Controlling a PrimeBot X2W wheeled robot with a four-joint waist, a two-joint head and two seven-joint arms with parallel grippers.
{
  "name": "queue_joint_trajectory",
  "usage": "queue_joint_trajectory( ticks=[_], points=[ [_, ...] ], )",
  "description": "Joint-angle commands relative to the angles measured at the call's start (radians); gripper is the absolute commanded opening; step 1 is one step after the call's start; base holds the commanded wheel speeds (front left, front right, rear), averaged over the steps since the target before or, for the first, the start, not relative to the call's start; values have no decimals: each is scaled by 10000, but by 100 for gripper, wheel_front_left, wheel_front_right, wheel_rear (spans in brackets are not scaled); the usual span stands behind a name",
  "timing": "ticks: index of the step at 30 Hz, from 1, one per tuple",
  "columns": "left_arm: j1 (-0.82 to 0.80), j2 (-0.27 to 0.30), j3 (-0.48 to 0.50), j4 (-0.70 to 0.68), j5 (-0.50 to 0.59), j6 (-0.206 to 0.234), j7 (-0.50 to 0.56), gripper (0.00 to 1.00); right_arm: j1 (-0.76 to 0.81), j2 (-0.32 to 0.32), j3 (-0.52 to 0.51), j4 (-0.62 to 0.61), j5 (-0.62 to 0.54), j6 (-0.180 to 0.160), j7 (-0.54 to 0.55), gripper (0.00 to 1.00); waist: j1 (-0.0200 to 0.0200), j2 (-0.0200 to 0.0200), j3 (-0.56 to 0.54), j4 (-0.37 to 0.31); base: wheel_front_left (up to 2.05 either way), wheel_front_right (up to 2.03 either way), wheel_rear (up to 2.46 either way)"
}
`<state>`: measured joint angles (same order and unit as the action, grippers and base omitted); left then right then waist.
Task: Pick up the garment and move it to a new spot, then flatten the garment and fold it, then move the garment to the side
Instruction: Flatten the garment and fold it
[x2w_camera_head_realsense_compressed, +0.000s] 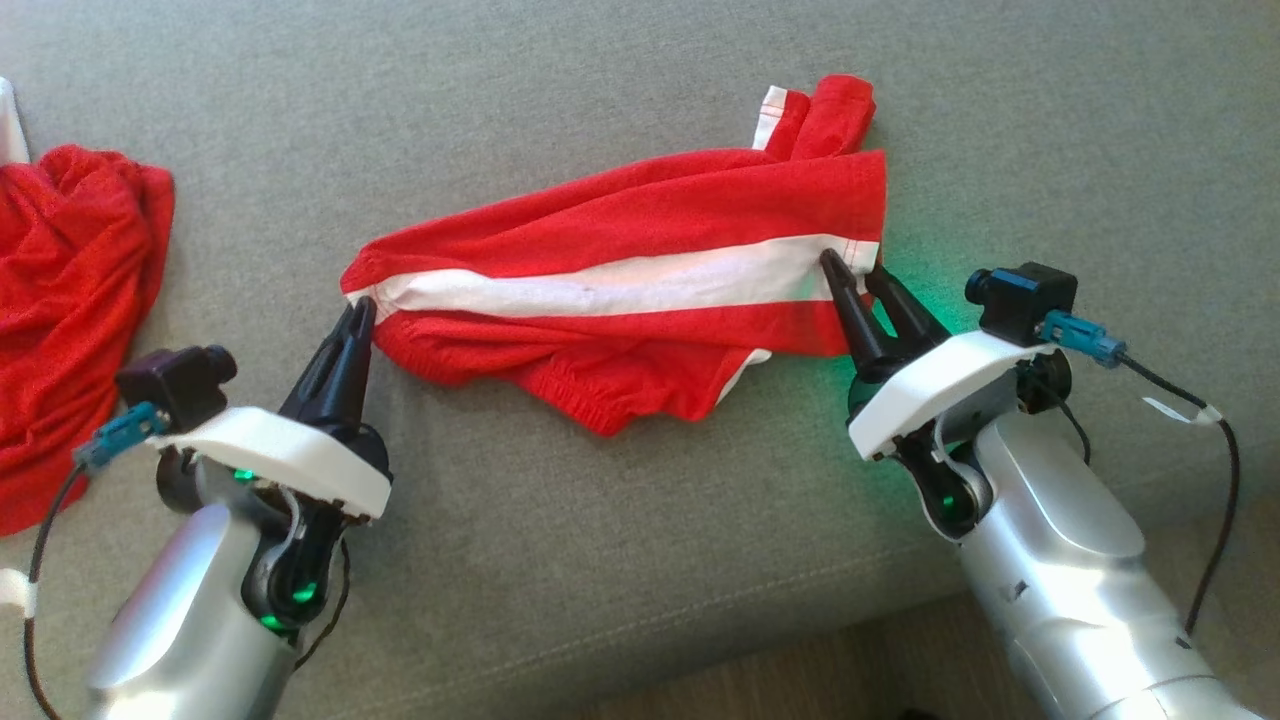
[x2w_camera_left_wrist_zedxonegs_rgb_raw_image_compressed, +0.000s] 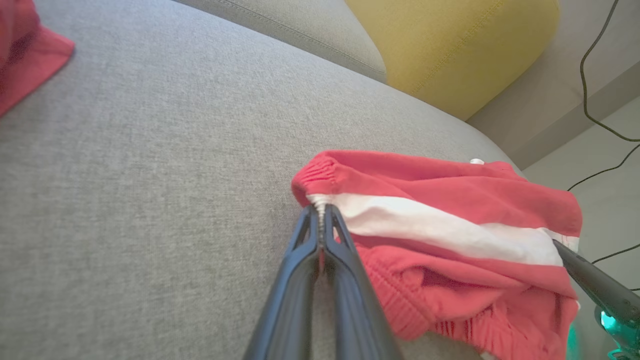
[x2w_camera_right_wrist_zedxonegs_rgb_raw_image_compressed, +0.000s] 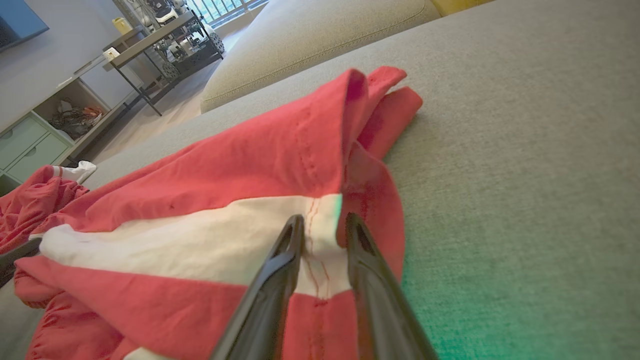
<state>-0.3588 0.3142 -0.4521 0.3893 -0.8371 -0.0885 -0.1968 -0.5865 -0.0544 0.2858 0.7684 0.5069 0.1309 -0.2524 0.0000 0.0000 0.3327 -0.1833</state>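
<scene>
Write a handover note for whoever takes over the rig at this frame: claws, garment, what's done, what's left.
Left claw: shut on one end of the red shorts, at the white stripe.
Right claw: open, fingers astride the stripe's hem at the other end, not clamped.
Shorts: on the grey sofa cushion, stretched between the claws, lower edge bunched. Another red garment lies to the robot's left.
Done: shorts on the cushion, partly spread.
Left: close the right claw, flatten, fold, move aside.
</scene>
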Motion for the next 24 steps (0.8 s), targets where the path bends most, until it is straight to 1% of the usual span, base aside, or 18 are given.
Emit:
queue_joint_trajectory(
  ticks=[1, 2, 3, 4, 5, 9, 13, 20, 24],
  points=[
    [-419, 198, 325, -202, 53, -10, -140, 0, -123, 41, 96, -269, -94, -2, -94, 40, 0, 0, -31, -15, 0, 0, 0],
    [-418, 193, 326, -177, 48, -15, -156, 0, -83, 41, 91, -280, -127, -2, -94, 29, 0, 0, -56, -22, 0, 0, 0],
    [-413, 186, 324, -152, 47, -18, -172, 0, -43, 41, 76, -302, -142, -2, -94, 22, 0, 0, -87, -29, 0, 0, 0],
    [-407, 175, 319, -129, 45, -22, -186, 0, -1, 42, 45, -327, -174, -2, -94, 3, 0, 0, -119, -37, 0, 0, 0],
    [-398, 165, 314, -107, 44, -25, -201, 0, 48, 42, 18, -347, -224, -2, -94, 0, 0, 0, -159, -47, 0, 0, 0],
    [-355, 173, 294, -61, 138, -37, -302, 0, 247, 42, -252, -545, -645, -2, -94, 0, 0, 0, -355, -83, 0, 0, 0],
    [-275, 216, 320, -278, 308, -46, -432, 0, 505, 42, -760, -1090, -1222, -2, -94, 0, 0, 0, -576, -129, 0, 0, 0],
    [-17, 172, 401, -1598, 408, -210, -587, 0, 1051, 42, -2341, -3049, -2830, -2, -94, 0, 0, 0, -949, -180, 0, 0, 0],
    [268, 186, 389, -2305, 342, -259, -606, 0, 1476, 42, -2739, -3968, -3246, -2, -70, 0, 0, 0, -1137, -185, 0, 0, 0]
  ],
)
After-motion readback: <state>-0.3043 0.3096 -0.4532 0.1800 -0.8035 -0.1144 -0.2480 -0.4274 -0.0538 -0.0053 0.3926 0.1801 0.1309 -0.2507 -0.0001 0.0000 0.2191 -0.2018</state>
